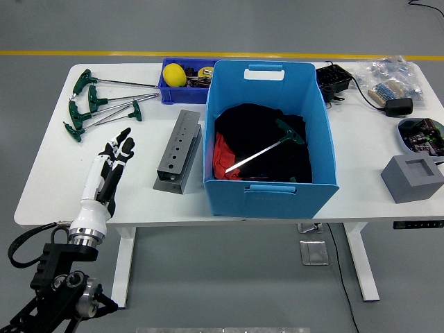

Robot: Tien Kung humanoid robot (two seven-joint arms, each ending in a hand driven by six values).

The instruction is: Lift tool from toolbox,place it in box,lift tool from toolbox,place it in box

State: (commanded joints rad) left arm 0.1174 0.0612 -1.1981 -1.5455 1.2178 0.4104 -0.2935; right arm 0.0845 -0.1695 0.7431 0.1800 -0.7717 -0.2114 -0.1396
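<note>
Floor (229, 28): smooth grey, even light, one yellow line (83, 53) running across behind the table. Table (48, 173): white top, white legs with flat feet. Black cable (340, 257) hanging below the right side, reaching the floor.
</note>
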